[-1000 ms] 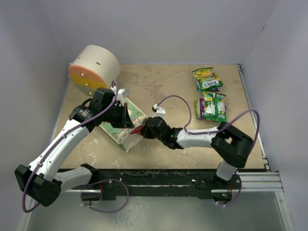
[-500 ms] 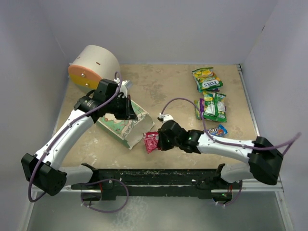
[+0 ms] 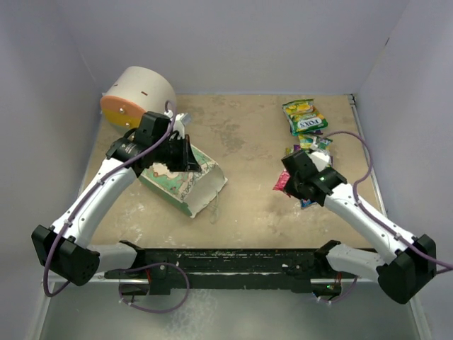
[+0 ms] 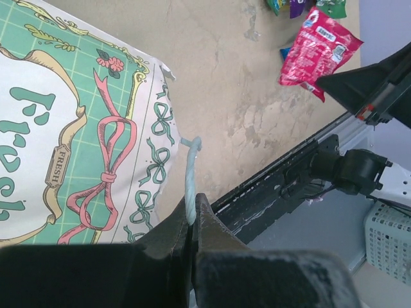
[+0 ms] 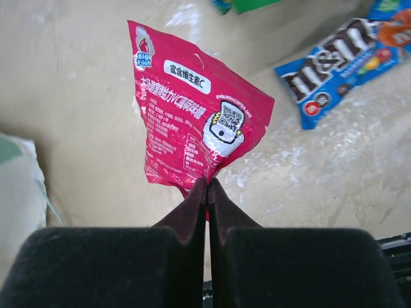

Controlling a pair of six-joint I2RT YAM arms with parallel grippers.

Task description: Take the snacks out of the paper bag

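The green paper bag with its cream printed front lies left of centre, mouth toward the near edge. My left gripper is shut on the bag's thin string handle; from above it sits at the bag's far side. My right gripper is shut on the lower corner of a pink snack packet, held above the table at the right. A green-yellow FOX'S packet and a green-white packet lie beyond it, the latter partly hidden by my right arm.
A blue M&M's packet lies on the table just right of the pink one. A big cream cylinder with an orange face stands at the back left. Grey walls enclose the table; a black rail runs along the near edge.
My right gripper carried the pink packet from the bag's mouth to the right, over toward the other snacks. My left gripper kept its hold on the bag's handle and shifted slightly.
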